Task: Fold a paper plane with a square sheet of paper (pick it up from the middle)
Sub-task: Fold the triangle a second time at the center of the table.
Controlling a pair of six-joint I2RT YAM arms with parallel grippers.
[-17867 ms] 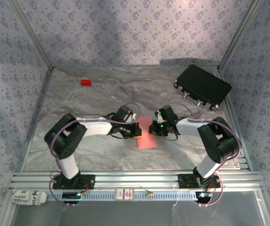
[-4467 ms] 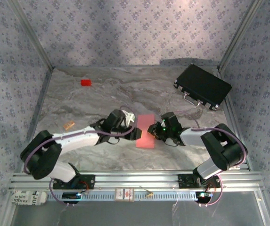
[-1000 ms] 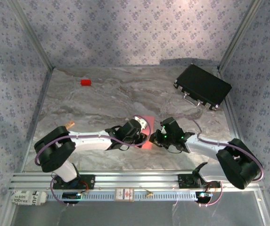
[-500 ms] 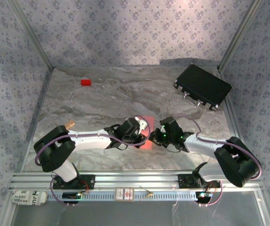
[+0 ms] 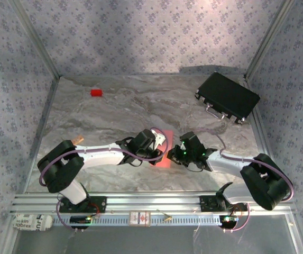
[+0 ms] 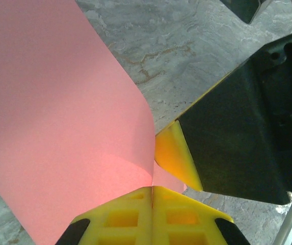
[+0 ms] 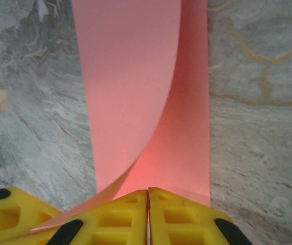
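Observation:
The square sheet of paper (image 5: 163, 157) is salmon pink and sits mid-table between the two arms, curled over on itself rather than flat. Seen from the left wrist, the sheet (image 6: 64, 117) bends in a loop and its edge runs into the seam of my left gripper (image 6: 152, 190), which is shut on it. My left gripper (image 5: 159, 148) and right gripper (image 5: 172, 153) almost touch. The right wrist view shows the paper (image 7: 135, 87) arching up from the table, with my right gripper (image 7: 147, 193) shut on its near edge. No pointed plane shape shows.
A black case (image 5: 227, 97) lies at the back right. A small red block (image 5: 96, 92) sits at the back left. A small tan piece (image 5: 79, 139) lies by the left arm's elbow. Patterned walls close in three sides, and an aluminium rail (image 5: 151, 201) runs along the near edge.
My left gripper has drawn slightly left and back with the paper's edge, uncovering a little more pink between the grippers. The right arm has moved a little, its elbow swinging out to the right.

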